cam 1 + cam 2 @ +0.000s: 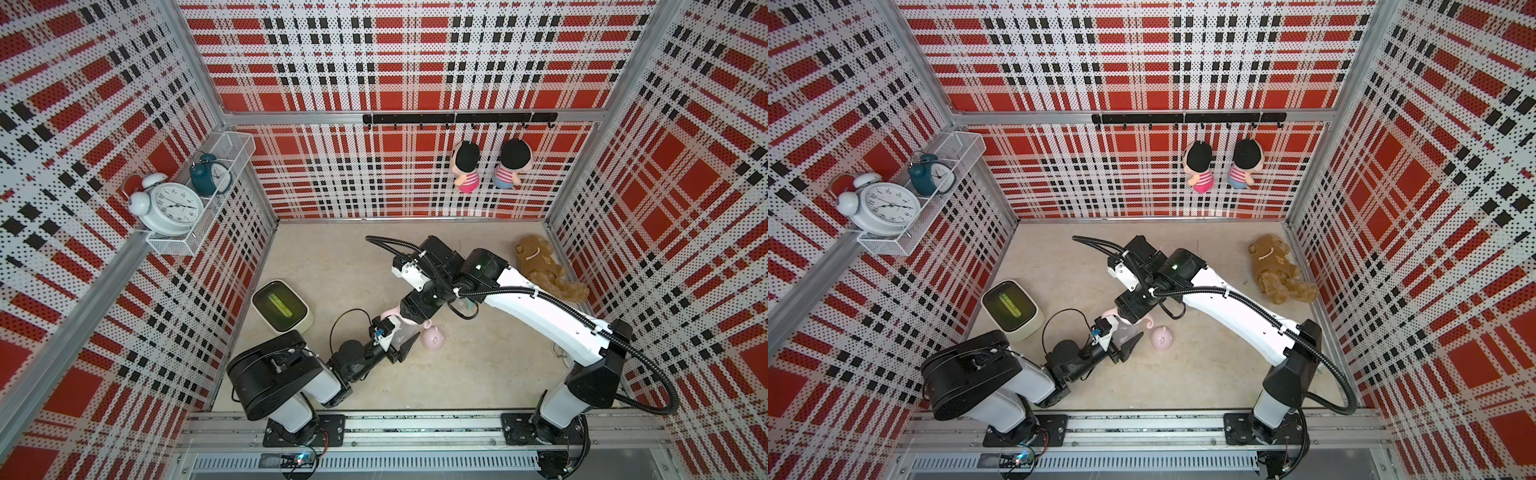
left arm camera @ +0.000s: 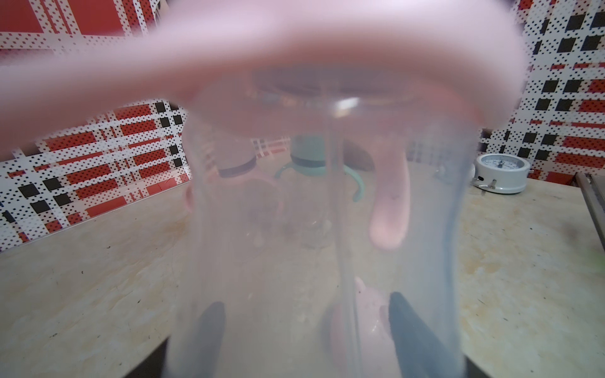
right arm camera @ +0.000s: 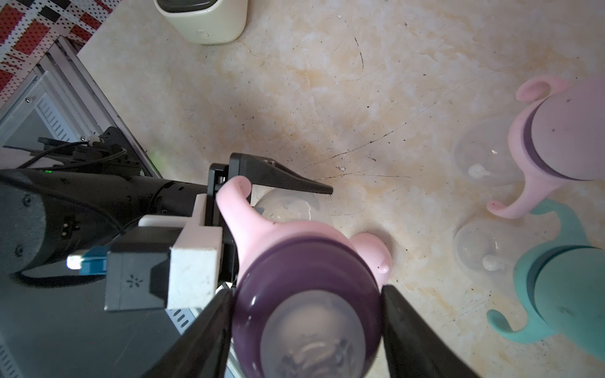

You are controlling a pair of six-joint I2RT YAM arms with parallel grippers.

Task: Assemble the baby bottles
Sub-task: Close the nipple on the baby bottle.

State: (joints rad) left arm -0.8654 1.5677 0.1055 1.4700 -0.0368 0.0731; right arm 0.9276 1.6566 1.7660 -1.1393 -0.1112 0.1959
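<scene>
At mid-table (image 1: 457, 374), the left gripper (image 1: 405, 337) is clamped on the body of the clear bottle (image 2: 327, 229), which is roughly upright (its fingers show blurred through the plastic in the left wrist view). The right gripper (image 3: 307, 291) is above it, jaws narrowed onto the purple collar (image 3: 307, 271), with one finger touching each side. The collar is at the bottle's top, with the nipple (image 3: 311, 337) in it and the pink handle ring (image 3: 235, 209) just under it. Can't tell if the collar is screwed on. A pink pig figure lies on the table just beside the clear bottle, off it. The pink bottle (image 3: 569, 131) and teal bottle (image 3: 563, 294) stand side by side, both capped, apart from both grippers.
</scene>
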